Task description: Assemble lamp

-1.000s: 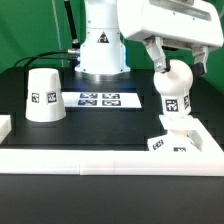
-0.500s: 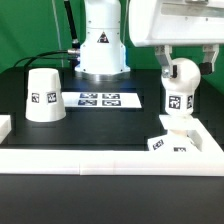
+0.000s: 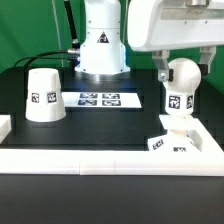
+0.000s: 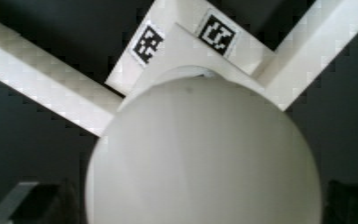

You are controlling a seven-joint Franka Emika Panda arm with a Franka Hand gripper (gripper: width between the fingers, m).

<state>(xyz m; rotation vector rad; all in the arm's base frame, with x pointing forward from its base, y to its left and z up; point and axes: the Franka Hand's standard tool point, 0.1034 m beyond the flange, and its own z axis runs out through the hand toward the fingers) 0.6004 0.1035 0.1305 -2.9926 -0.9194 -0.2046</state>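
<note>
The white ball-shaped bulb (image 3: 180, 88) stands upright on the low sloped base (image 3: 168, 143) at the exterior view's right, tags facing the camera. My gripper (image 3: 184, 66) hangs over the bulb's top, open, with one dark finger on each side of it and gripping nothing. In the wrist view the bulb (image 4: 202, 150) fills most of the picture, and the tagged base (image 4: 185, 40) shows beyond it. The dark fingers (image 4: 12, 205) only just show at the picture's edge. The cone-shaped shade (image 3: 43, 95) stands alone at the exterior view's left.
The marker board (image 3: 100, 99) lies flat between the shade and the bulb. A low white wall (image 3: 100, 160) runs along the table's front and up its right side beside the base. The robot's white pedestal (image 3: 100, 40) stands at the back.
The hand has dropped slightly and swung from a tilt to level over the bulb. The bulb has shifted slightly toward the exterior view's right and now stands straight.
</note>
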